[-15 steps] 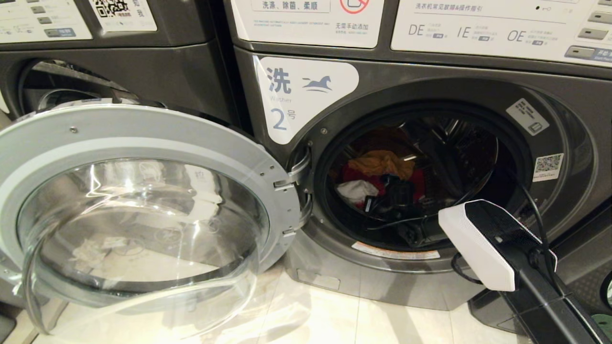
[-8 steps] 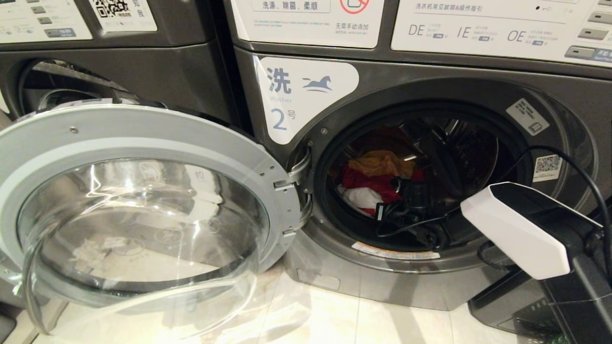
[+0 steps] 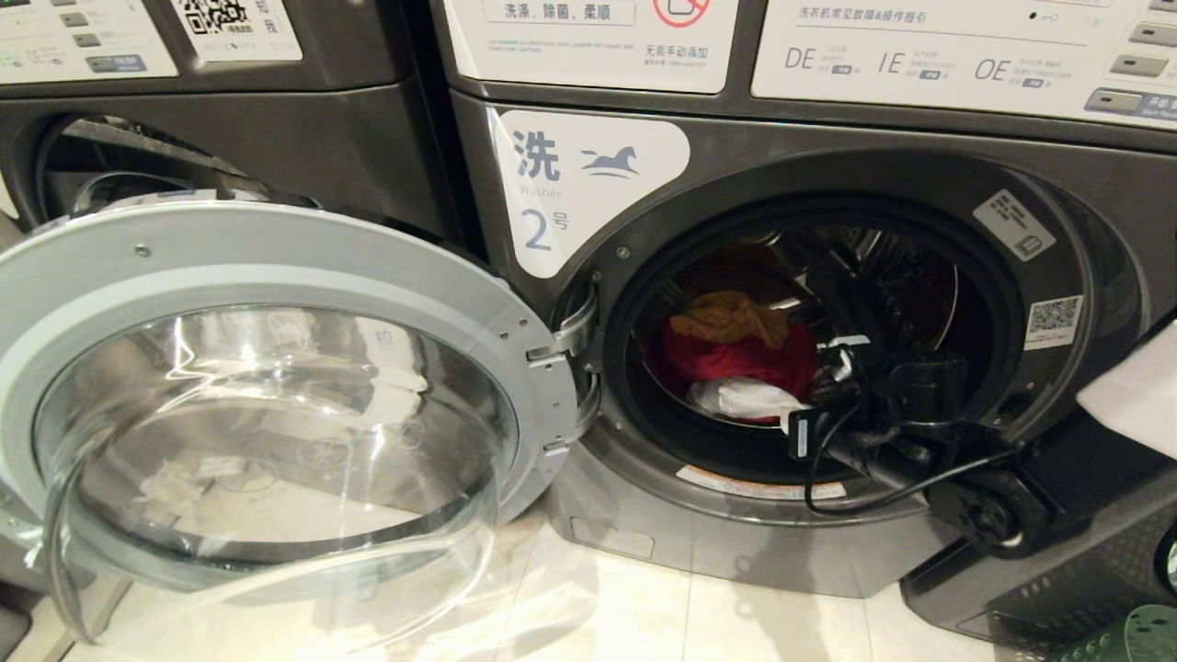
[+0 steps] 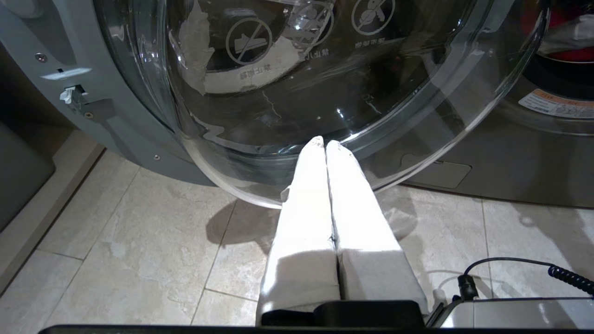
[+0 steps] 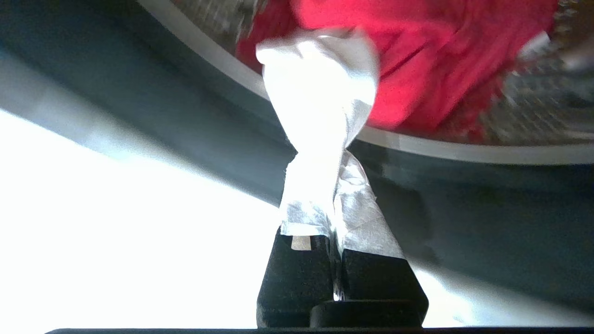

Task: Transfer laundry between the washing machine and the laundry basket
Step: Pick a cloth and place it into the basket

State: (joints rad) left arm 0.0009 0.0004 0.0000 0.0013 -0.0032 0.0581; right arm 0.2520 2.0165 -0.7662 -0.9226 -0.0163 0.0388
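The washing machine (image 3: 588,184) marked 2 stands with its round door (image 3: 276,267) swung wide to the left. Inside the drum lies the laundry: a mustard piece (image 3: 731,317) at the back, a red piece (image 3: 736,359) and a white piece (image 3: 745,397) near the front lip. My right gripper (image 3: 786,405) sits at the drum mouth, shut on the white piece (image 5: 320,69), with the red cloth (image 5: 431,60) behind it. My left gripper (image 4: 325,141) hangs low by the door glass, shut and empty. A corner of the green laundry basket (image 3: 1145,634) shows at bottom right.
The open door's glass bowl (image 4: 325,83) juts over the tiled floor (image 3: 598,607) just ahead of the left gripper. A second grey machine (image 3: 230,119) stands to the left. A dark perforated bin (image 3: 1057,588) sits on the floor beside the green basket.
My right arm has drawn back toward the right and out of the drum. The white piece came with the gripper toward the front lip, uncovering more of the red piece. The left arm stayed still.
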